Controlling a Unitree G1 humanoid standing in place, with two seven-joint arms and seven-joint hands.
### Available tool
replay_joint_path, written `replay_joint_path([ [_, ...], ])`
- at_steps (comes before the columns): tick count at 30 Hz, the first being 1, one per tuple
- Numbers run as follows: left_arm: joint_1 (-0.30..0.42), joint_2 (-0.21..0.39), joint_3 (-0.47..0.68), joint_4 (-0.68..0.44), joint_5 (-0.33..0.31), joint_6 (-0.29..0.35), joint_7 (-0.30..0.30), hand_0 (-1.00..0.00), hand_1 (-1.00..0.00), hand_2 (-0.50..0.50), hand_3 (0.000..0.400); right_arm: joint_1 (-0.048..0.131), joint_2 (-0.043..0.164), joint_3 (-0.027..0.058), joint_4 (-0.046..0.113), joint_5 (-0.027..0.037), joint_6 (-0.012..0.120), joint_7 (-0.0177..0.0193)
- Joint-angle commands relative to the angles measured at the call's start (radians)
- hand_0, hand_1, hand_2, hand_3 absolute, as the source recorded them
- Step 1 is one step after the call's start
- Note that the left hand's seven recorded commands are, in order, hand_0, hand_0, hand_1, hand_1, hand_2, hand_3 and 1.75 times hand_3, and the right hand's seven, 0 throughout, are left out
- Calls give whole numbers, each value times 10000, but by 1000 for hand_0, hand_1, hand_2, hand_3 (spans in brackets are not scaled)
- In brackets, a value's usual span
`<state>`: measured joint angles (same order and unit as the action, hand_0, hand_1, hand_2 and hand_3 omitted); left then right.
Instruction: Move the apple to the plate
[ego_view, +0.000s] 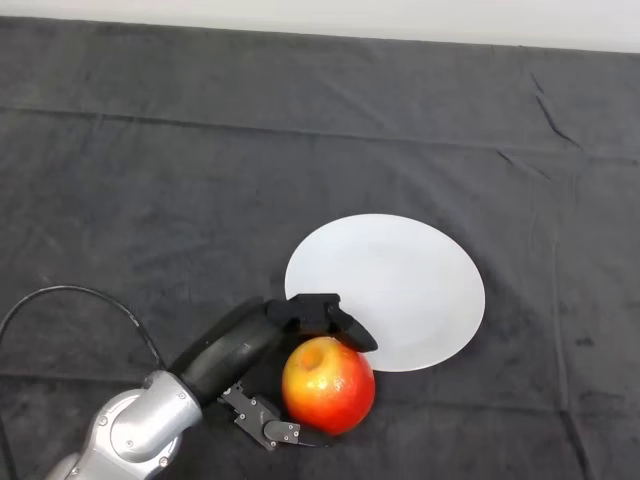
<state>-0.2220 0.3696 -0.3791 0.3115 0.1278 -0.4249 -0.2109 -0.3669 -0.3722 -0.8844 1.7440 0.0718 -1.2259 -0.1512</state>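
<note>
Counter (150, 170) under dark wrinkled cloth fills the view. White plate (400, 285) sits right of centre, nothing on it. Left arm (140, 425), silver-grey, enters from lower left. Apple (328, 385), red-yellow, is just off the plate's near-left rim, touching or nearly touching it, not on it yet. Left hand (300, 318), black, is wrapped on the apple: upper fingers (345, 328) curl over the top, the lower digit (265, 425) hooks in from the near side below. So closed round the apple; whether it's lifted or resting on the cloth can't tell.

Risks: grip looks shallow, contact at the top edge and low side only, so the round fruit could squirt out toward the right or roll off on lift. If dragged not lifted, apple may bump the plate rim and shove the plate away. Release too near the rim and it could roll back off, plate is shallow
</note>
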Motion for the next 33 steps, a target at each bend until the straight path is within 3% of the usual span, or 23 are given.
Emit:
replay_joint_path([
  [1, -144, 110, -92, -514, -96, 383, 214, -1000, -1000, 0, 400, 1124, 1273, -88, 886, -77, 895, -27],
  [11, 187, 491, 162, -2378, -585, 1220, 41, -1000, -1000, 0, 400, 1125, 1275, -80, 880, -68, 900, -25],
  [16, 9, 448, 193, -2736, -750, 1449, 2, -1000, -1000, 0, 400, 1125, 1275, -76, 878, -63, 902, -24],
  [17, -73, 419, 187, -2721, -774, 1468, 2, -1000, -1000, 0, 400, 1142, 1276, -86, 875, -57, 894, -2],
  [18, -139, 395, 180, -2692, -790, 1467, 5, -1000, -1000, 0, 400, 1249, 1276, -162, 864, -25, 844, 140],
  [19, -207, 370, 170, -2644, -803, 1450, 13, -1000, -1000, 0, 400, 1380, 1275, -252, 854, 11, 784, 307],
  [20, -278, 346, 159, -2581, -814, 1426, 20, -1000, -1000, 0, 400, 1465, 1276, -308, 850, 32, 745, 409],
  [21, -358, 321, 149, -2516, -823, 1418, 24, -1000, -1000, 0, 400, 1508, 1278, -332, 850, 40, 725, 452],
  [25, -832, 173, 74, -2141, -837, 1450, 50, -1000, -1000, 0, 400, 1562, 1283, -367, 876, 40, 693, 497],
  [33, -1862, -211, -171, -826, -784, 1214, 218, -1000, -1000, 0, 400, 1526, 1261, -396, 873, 37, 762, 522],
])
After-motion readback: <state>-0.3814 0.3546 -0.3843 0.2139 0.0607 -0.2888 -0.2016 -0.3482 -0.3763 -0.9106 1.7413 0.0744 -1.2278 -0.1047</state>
